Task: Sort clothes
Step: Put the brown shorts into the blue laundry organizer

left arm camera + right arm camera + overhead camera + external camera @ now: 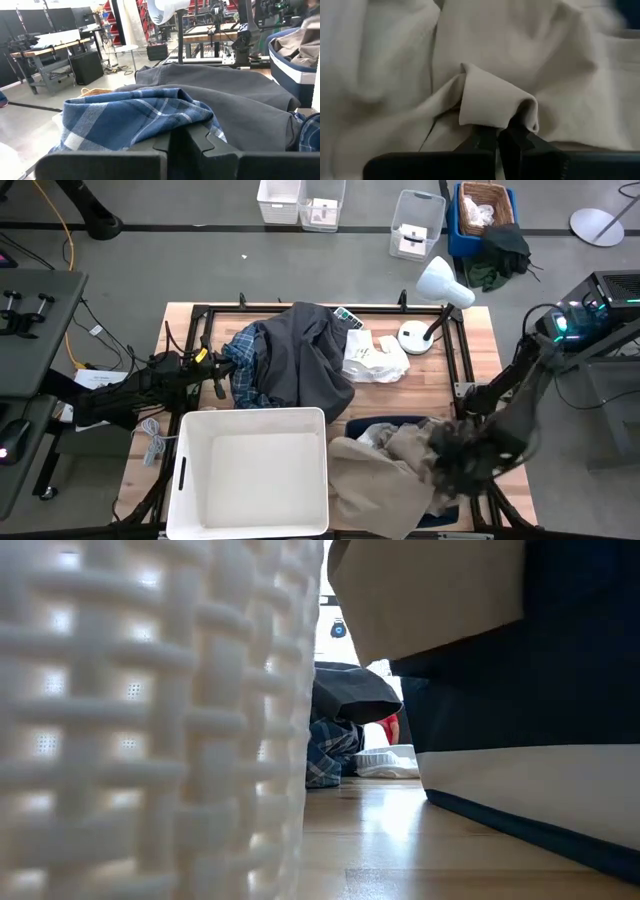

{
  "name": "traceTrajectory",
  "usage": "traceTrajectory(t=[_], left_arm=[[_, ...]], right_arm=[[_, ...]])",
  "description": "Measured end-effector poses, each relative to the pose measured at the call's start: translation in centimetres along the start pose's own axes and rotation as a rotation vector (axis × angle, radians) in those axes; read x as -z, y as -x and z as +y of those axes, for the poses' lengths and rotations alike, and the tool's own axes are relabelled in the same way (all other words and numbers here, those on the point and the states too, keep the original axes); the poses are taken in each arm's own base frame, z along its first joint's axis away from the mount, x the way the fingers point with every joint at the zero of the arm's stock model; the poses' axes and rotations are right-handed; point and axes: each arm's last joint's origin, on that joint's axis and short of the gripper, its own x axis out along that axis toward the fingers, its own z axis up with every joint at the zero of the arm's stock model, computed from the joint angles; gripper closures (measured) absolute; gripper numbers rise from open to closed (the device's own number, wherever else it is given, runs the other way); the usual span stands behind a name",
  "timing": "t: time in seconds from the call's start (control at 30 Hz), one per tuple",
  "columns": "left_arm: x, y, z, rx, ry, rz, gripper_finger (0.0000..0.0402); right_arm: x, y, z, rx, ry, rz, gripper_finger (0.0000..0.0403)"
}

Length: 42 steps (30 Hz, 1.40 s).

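No readable writing anywhere, so I go to the fabrics. On my left, the left claw (222, 373) sits at the desk's (440, 385) left edge, right against the blue-and-white plaid shirt (243, 372); in its wrist view the fingers (200, 142) are pressed together with the soft checked cloth bunched just above them, so I call it closed at the shirt's edge. Over the shirt lies the dark grey garment (305, 355), smooth and heavy, in broad folds. In front of that stands the white basket (252, 475), rectangular, woven lattice wall filling the low view. Next, the white garment (375, 358), crumpled on pale wood planks, beside a white lamp (430, 305) with a round base. Further right, the beige khaki garment (385, 475) spills over a dark blue bin (385, 424). The right claw (462, 463) pinches a raised fold of that khaki, fingers (525, 140) nearly shut. Grey floor around, clear boxes beyond.
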Motion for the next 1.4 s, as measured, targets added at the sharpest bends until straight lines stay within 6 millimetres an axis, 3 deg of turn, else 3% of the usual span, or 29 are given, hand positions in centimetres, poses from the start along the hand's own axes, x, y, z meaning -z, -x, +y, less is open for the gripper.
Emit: traceTrajectory(t=[0.2,0.4,0.53,0.63,0.8,1.03,1.4], left_arm=[[0.0,0.0,0.0,0.000,0.000,0.000,0.0387],[0.0,0.0,0.0,0.000,0.000,0.000,0.0387],[0.0,0.0,0.0,0.000,0.000,0.000,0.0387],[0.0,0.0,0.0,0.000,0.000,0.000,0.0387],[0.0,0.0,0.0,0.000,0.000,0.000,0.0387],[0.0,0.0,0.0,0.000,0.000,0.000,0.0387],[0.0,0.0,0.0,0.000,0.000,0.000,0.0387]], right_arm=[[-2.1,-6.9,0.3,-0.264,-0.089,-0.106,0.0403],[-2.7,-12.1,-3.5,-0.107,-0.187,-0.023,0.0403],[-2.1,-14.2,-5.0,-0.130,-0.232,0.051,0.0400],[-1.9,-14.5,-5.2,-0.151,-0.271,0.092,0.0384],[-1.9,-13.5,-4.2,-0.198,-0.203,0.163,0.0322],[-2.6,-9.4,-2.3,-0.096,-0.062,0.219,0.0240],[-3.9,-0.3,-0.4,-0.035,0.083,0.341,0.0227]])
